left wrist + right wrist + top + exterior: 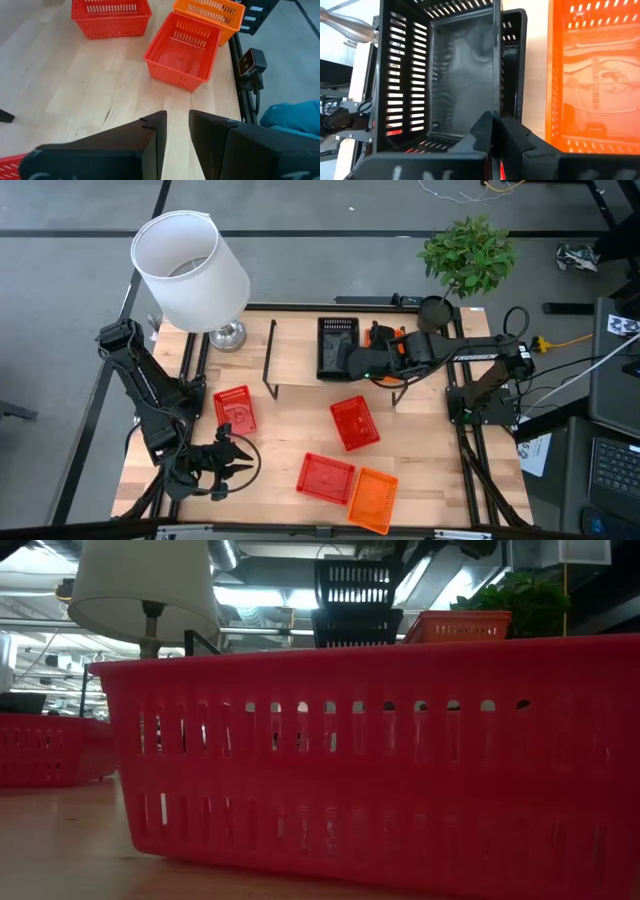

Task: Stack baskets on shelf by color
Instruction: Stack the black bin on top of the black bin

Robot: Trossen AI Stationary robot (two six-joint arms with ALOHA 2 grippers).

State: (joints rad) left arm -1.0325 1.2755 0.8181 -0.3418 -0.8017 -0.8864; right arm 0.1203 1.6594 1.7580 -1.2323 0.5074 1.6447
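The right gripper [496,131] is clamped on the near wall of a black basket [445,75], one finger on each side of the wall, and holds it over the shelf [290,360], above another black basket [356,628] that rests on the board (the low view shows the upper one lifted clear of the lower). An orange basket [592,75] sits just beside the black ones on the shelf.

The left gripper [175,135] hovers over the front-left part of the table [280,440], its fingers parted with a narrow gap and nothing between them.

On the tabletop lie three red baskets: one at the left [234,410], one at the centre [354,423], one at the front [325,478]. A second orange basket [372,500] touches the front red one.
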